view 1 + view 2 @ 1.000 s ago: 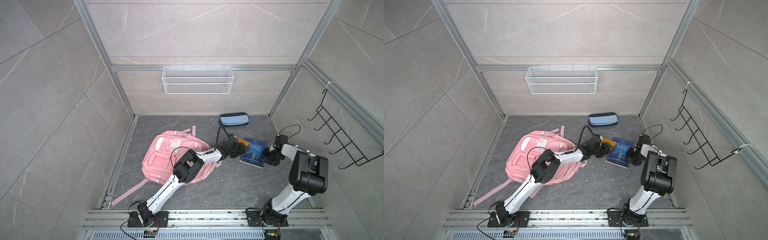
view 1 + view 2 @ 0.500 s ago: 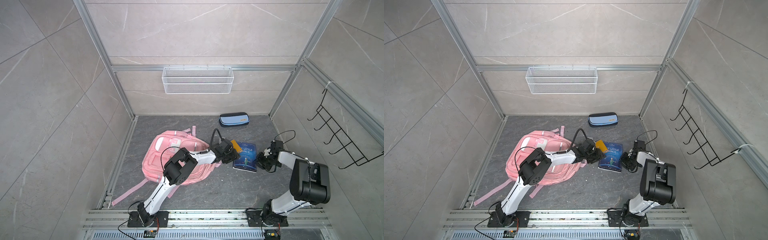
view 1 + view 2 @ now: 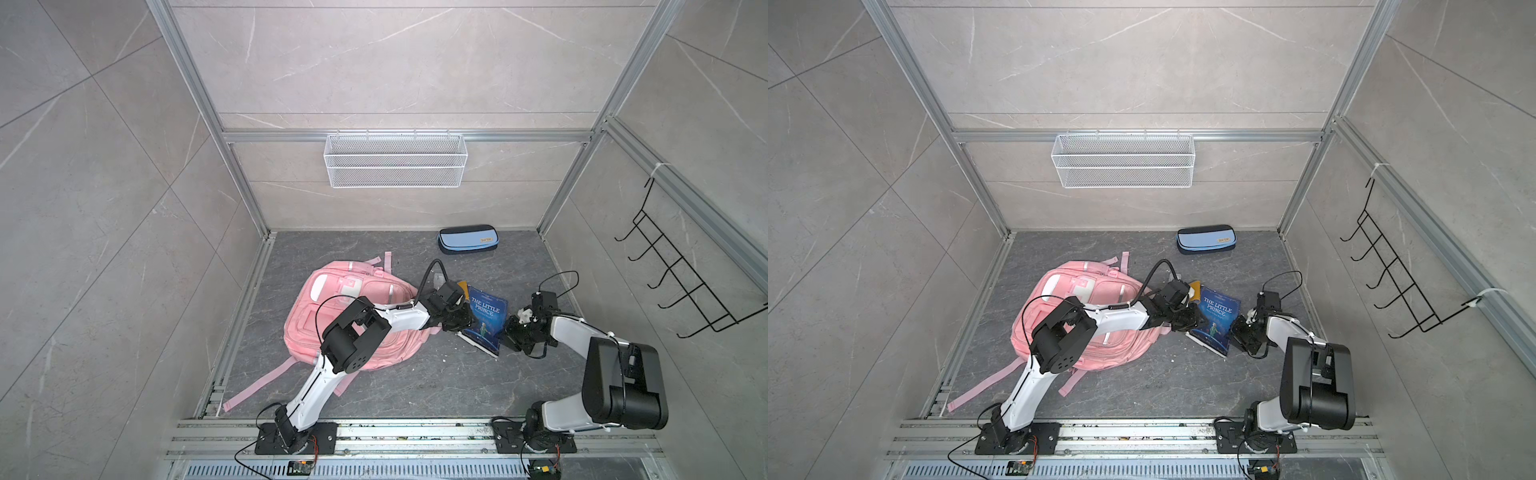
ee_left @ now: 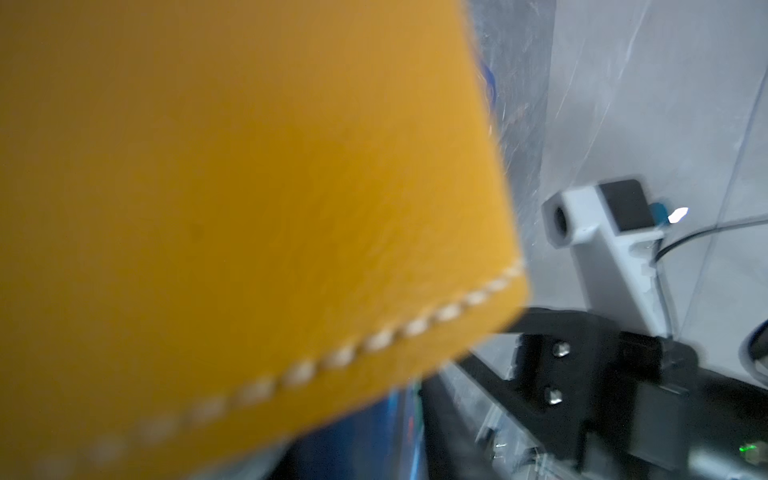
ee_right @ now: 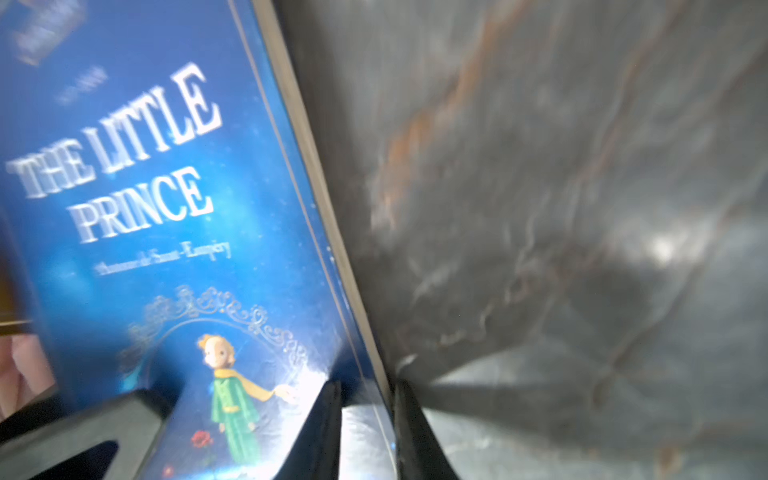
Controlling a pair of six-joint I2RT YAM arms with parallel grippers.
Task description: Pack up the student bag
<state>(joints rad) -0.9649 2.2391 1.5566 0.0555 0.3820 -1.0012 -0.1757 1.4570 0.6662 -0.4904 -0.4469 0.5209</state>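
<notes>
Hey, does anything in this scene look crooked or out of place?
The book is not lying flat: it looks tipped up, its edge pinched by the right gripper. A yellow stitched thing pokes out behind it, beside the left gripper. The backpack lies slumped, straps sprawled.

Dragged the book [image 3: 486,318] leftward across the floor over the last second, from farther off to near the edge of the bag [image 3: 307,316], with the right gripper [image 3: 508,332] pinching the book's right edge and travelling along with it. Carried the yellow felt piece [image 3: 462,286] leftward as well, at the book's far left corner. Brought the jaws of the left gripper [image 3: 459,324] from wide apart to partly closed, now along the book's left edge.
</notes>
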